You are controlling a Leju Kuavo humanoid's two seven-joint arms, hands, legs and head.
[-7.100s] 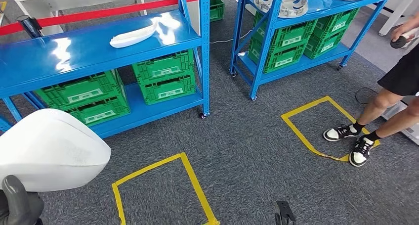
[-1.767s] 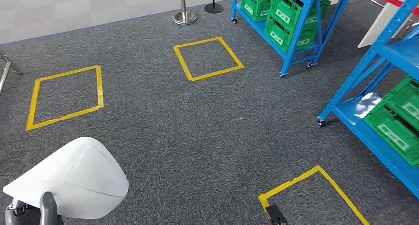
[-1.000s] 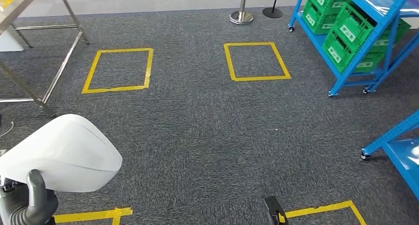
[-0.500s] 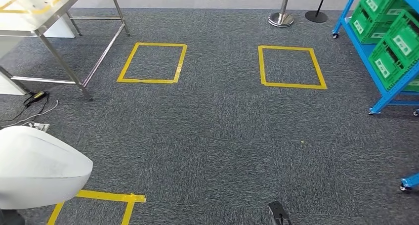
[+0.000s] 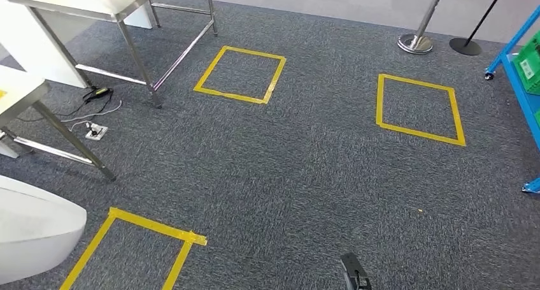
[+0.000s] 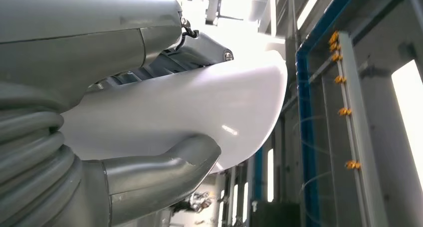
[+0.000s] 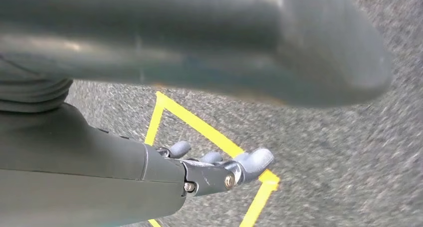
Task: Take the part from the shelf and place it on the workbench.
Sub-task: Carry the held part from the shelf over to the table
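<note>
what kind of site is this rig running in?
Looks like a factory-style test floor, probably a robot trial area: yellow tape squares marking stations on grey carpet, steel-legged workbenches, a blue rack with a green crate, and a stanchion.

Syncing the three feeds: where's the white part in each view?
Head view: white part at the lower left edge, above a yellow tape square on the carpet.
Left wrist view: white part fills the middle, gripped by the left hand, thumb under it.
Right wrist view: not in it; right hand holds nothing, over carpet.
Shared landmark: yellow tape on the grey carpet, in head and right wrist views.
</note>
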